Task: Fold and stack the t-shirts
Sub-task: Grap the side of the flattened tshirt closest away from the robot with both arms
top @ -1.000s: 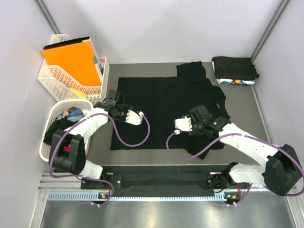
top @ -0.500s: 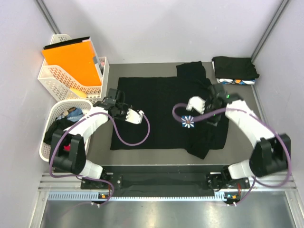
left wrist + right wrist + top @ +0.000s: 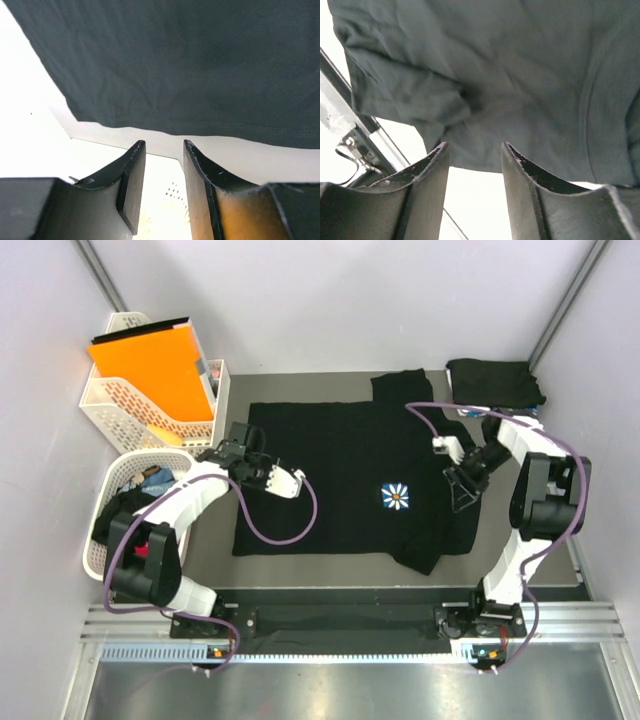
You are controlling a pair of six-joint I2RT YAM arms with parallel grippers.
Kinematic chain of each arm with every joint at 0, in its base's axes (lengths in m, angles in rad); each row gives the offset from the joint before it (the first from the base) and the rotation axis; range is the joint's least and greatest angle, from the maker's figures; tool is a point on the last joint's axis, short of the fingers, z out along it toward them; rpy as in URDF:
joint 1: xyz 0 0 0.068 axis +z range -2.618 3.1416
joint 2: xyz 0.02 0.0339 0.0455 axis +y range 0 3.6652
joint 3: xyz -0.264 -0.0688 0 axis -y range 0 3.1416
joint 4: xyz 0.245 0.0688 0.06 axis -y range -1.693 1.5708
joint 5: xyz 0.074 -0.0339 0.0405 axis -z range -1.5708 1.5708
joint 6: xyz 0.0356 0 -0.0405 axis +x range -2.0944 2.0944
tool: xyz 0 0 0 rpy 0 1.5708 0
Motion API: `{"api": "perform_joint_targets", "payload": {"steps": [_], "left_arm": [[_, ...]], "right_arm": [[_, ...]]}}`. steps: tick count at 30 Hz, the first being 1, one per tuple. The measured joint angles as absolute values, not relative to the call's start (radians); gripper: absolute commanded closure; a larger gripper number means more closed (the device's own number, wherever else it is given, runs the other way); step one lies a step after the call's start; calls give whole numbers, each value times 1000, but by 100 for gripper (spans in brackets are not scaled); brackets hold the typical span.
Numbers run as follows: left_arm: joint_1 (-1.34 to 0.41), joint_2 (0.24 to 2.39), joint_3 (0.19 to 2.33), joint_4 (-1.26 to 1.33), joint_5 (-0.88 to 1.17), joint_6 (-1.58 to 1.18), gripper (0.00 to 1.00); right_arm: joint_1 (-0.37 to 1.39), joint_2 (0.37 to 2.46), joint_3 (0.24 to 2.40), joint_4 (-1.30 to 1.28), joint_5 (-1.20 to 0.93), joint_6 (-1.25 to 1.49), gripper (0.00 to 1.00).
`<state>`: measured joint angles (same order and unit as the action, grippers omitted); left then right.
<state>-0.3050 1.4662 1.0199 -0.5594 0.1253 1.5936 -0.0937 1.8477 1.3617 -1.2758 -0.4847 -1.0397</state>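
left pincer (image 3: 162, 146) between t-shirt (image 3: 200, 65) and baskets (image 3: 118, 406)

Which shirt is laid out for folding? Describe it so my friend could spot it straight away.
Start at the grey table. Spread open across its middle lies a black t-shirt, far wider than the folded stack in the far right corner or the clothes bunched in the round white basket at the left. Its mark is a small white-and-blue flower print.

There is one spread black t-shirt (image 3: 340, 475), one folded stack (image 3: 495, 380), two white baskets (image 3: 118, 406), one orange folder (image 3: 150, 365).
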Motion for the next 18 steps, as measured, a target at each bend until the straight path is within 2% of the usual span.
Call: {"api": "perform_joint_targets", "payload": {"steps": [5, 18], "left_arm": [[-310, 1467, 1029, -562, 115, 1596, 58], [-330, 1499, 1065, -581, 99, 1596, 58]], "right_arm": [[-167, 1902, 1341, -1303, -497, -1100, 58], [-156, 1979, 1283, -1328, -531, -1184, 57]]}}
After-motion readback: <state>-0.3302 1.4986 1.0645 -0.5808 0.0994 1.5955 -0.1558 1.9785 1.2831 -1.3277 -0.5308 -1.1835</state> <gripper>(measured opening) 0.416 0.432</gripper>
